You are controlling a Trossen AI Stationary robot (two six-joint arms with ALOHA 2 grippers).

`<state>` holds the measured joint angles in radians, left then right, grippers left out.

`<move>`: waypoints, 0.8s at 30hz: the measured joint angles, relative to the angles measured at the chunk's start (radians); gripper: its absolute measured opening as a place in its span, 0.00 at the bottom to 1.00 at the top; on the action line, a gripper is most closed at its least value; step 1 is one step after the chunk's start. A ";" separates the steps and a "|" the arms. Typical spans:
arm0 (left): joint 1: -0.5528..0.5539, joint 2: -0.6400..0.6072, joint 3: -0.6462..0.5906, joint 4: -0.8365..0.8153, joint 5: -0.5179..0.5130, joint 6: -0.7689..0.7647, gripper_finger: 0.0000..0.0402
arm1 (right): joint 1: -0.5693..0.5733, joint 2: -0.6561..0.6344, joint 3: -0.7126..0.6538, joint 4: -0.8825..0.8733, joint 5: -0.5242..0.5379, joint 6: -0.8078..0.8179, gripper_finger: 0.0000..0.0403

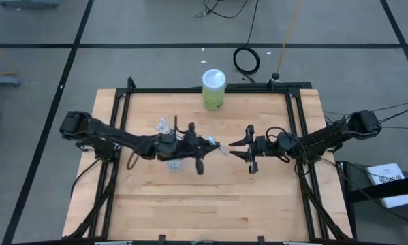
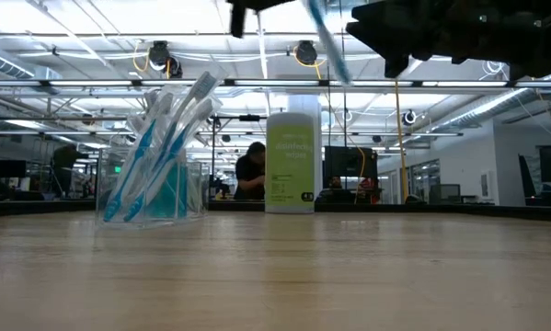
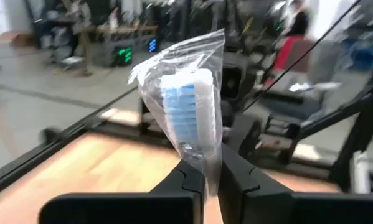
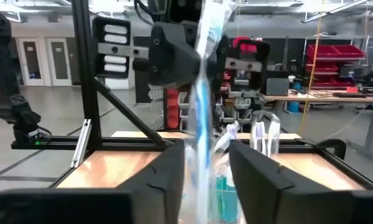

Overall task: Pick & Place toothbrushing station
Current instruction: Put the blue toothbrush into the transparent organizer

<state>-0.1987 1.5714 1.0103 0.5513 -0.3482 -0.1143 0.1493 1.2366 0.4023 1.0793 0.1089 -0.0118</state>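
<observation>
Above the table, high view: left gripper (image 1: pixel 214 145) and right gripper (image 1: pixel 239 147) meet mid-table over a slim blue-and-white toothbrush in clear wrap (image 1: pixel 221 148).
Low view: small clear plastic cup (image 2: pixel 153 191) already holds several brushes; lettering on the green canister with white lid (image 2: pixel 292 163) is unreadable.
Left wrist view: fingers pinched tight on the wrapper just below the bristles.
Right wrist view: fingers parted, wrapper between them, contact unclear.
Progress: handover underway; this brush not yet in the cup.
</observation>
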 joint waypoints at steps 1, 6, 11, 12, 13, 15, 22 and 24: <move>-0.011 -0.024 0.000 -0.050 -0.032 0.000 0.04 | 0.000 0.000 0.000 -0.004 0.000 0.005 0.32; -0.092 -0.143 0.002 -0.254 -0.176 -0.053 0.05 | -0.006 0.000 0.000 -0.012 0.000 0.033 0.42; -0.192 -0.229 0.001 -0.535 -0.365 -0.208 0.04 | -0.006 0.000 0.000 -0.023 0.000 0.032 0.48; -0.215 -0.244 0.001 -0.586 -0.407 -0.252 0.04 | -0.006 0.000 0.000 -0.023 0.000 0.030 0.49; -0.235 -0.257 0.001 -0.634 -0.449 -0.301 0.04 | -0.006 0.000 0.000 -0.025 0.000 0.029 0.49; -0.276 -0.279 0.001 -0.731 -0.520 -0.394 0.04 | -0.006 0.000 0.000 -0.028 0.000 0.029 0.50; -0.383 -0.317 0.000 -0.890 -0.614 -0.578 0.04 | -0.006 0.000 0.000 -0.030 0.000 0.032 0.50; -0.396 -0.317 0.000 -0.924 -0.614 -0.612 0.04 | -0.012 0.000 0.000 -0.031 -0.001 0.046 0.50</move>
<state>-0.5945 1.2542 1.0100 -0.3732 -0.9626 -0.7261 0.1373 1.2362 0.4019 1.0482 0.1078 0.0339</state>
